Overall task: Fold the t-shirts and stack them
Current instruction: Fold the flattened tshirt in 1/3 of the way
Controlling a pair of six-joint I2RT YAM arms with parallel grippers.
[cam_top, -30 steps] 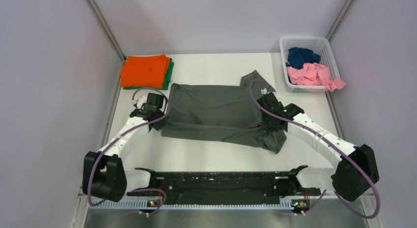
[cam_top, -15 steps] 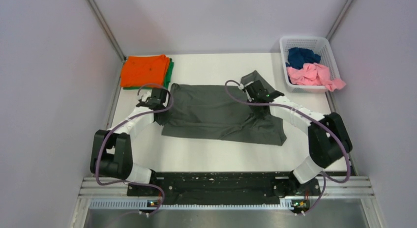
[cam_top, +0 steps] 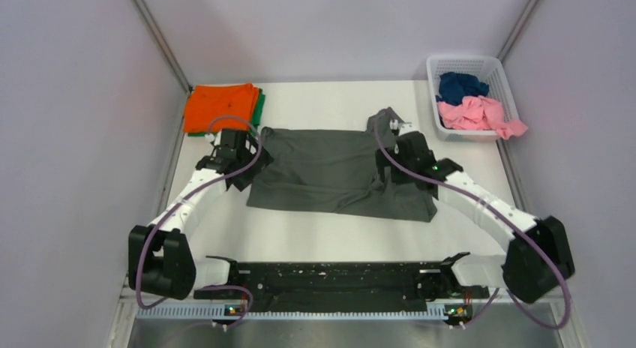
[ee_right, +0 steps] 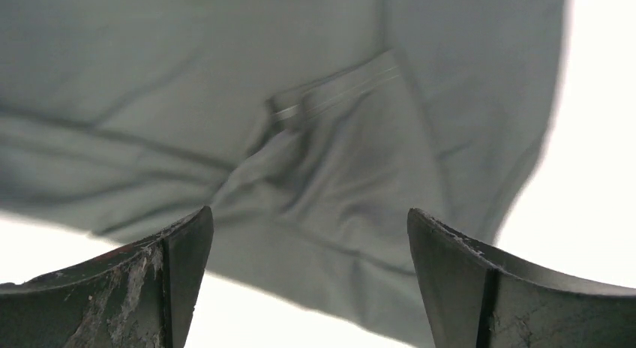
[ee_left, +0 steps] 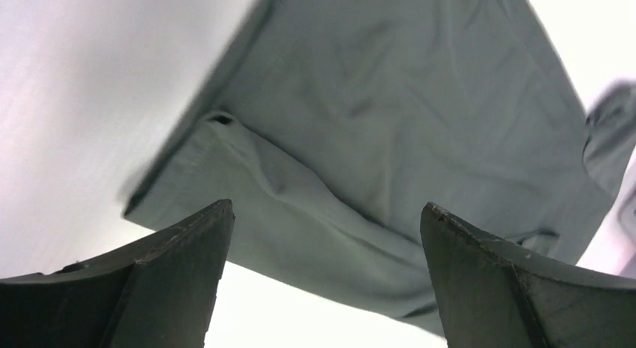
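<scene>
A dark grey t-shirt (cam_top: pixel 330 172) lies spread across the middle of the table, its right side rumpled and one sleeve pointing to the back. My left gripper (cam_top: pixel 251 168) hovers over its left edge and my right gripper (cam_top: pixel 405 157) over its right part. In the left wrist view the left gripper (ee_left: pixel 326 209) is open above the grey cloth (ee_left: pixel 390 115), holding nothing. The right gripper (ee_right: pixel 309 213) is likewise open over the wrinkled cloth (ee_right: pixel 225 78). A folded orange t-shirt (cam_top: pixel 221 108) rests on a green one (cam_top: pixel 259 112) at the far left.
A white lattice basket (cam_top: pixel 469 63) at the far right corner holds a crumpled navy t-shirt (cam_top: pixel 459 85) and a pink one (cam_top: pixel 480 114) that spills over its rim. Grey walls close the table in on the left, right and back.
Both grippers went from shut to open and let go of the grey t-shirt. The arms first reached toward its far edge, then drew back a little. The shirt's right side now lies flatter.
</scene>
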